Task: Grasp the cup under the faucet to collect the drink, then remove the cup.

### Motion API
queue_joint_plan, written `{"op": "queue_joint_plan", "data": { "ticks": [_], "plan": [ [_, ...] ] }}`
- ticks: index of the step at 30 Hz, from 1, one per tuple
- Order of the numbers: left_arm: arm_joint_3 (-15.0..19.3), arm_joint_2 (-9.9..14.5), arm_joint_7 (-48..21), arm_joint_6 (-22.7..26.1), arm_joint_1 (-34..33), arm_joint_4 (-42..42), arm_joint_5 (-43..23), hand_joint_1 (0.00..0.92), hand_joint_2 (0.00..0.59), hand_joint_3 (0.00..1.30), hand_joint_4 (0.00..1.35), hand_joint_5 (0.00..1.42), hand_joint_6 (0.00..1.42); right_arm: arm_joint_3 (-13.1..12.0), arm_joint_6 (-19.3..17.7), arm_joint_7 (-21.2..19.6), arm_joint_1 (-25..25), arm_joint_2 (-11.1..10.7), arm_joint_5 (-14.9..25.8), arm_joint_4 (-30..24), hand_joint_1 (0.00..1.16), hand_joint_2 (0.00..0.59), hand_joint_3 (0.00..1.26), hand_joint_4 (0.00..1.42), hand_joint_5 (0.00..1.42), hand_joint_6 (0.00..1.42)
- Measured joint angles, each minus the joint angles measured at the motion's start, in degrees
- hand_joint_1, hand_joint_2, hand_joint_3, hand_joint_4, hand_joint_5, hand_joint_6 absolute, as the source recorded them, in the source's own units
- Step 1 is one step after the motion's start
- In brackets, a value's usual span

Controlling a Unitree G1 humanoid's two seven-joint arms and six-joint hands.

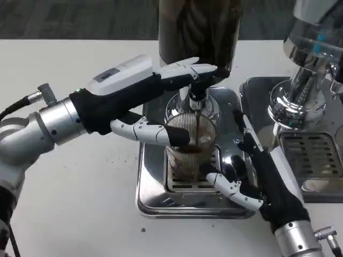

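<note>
I see the ribbed clear cup (190,147) standing upright on the grated drip tray (155,198) directly under the faucet (196,99), with a thin dark stream falling into it and dark drink pooled in its lower part. My left hand (153,104) reaches in from the left, its upper fingers laid on the dispenser's lever above the faucet and a lower finger touching the cup's left side, though I cannot tell whether it actually grips anything. My right hand (252,171) hovers just right of the cup above the tray's near-right edge, fingers spread and holding nothing.
</note>
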Motion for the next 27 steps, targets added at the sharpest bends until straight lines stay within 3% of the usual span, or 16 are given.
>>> {"op": "queue_joint_plan", "data": {
  "ticks": [27],
  "plan": [
    [0.0, 0.2, 0.0, 0.6, 0.6, -1.1, -0.2, 0.000, 0.079, 0.15, 0.00, 0.00, 0.00, 0.0, 0.0, 1.5, -1.6, 0.8, 0.4, 1.4, 0.60, 0.230, 0.01, 0.00, 0.00, 0.11]
  ]
}}
